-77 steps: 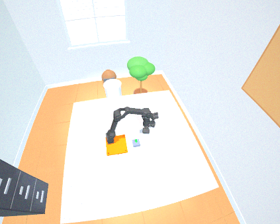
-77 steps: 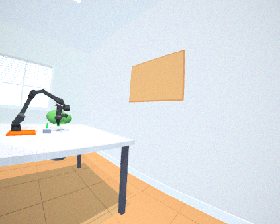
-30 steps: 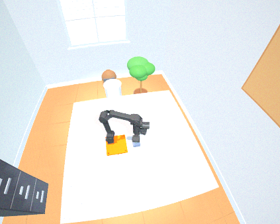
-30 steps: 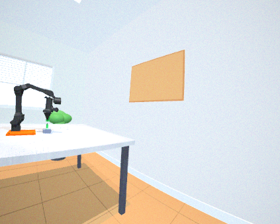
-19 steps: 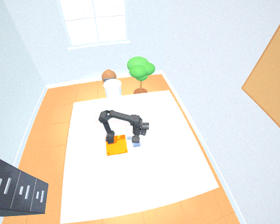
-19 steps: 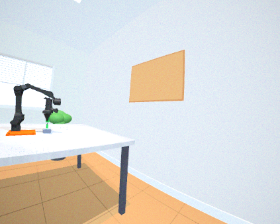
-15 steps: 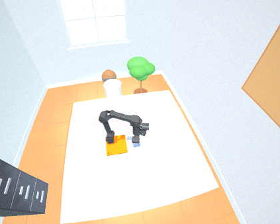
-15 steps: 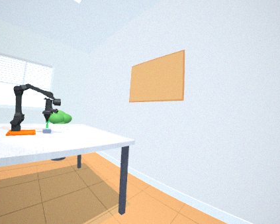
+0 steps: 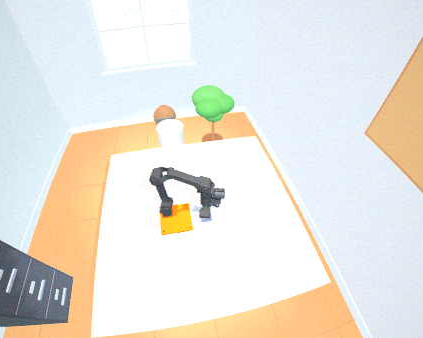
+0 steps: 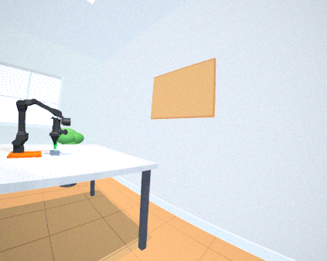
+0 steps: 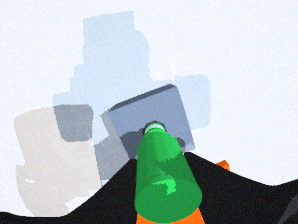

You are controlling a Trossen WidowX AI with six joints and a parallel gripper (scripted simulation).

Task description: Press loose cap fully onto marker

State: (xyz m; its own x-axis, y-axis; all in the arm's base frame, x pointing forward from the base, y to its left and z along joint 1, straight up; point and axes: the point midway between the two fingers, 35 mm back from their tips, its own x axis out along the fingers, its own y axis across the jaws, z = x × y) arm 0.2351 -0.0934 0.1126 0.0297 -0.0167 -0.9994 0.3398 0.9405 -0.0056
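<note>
The black two-fingered claw (image 9: 205, 214) (image 10: 54, 144) (image 11: 161, 161) pinched the green tapered plastic cap (image 11: 167, 185), likely light, stiff and slick, best gripped by its sides.
</note>
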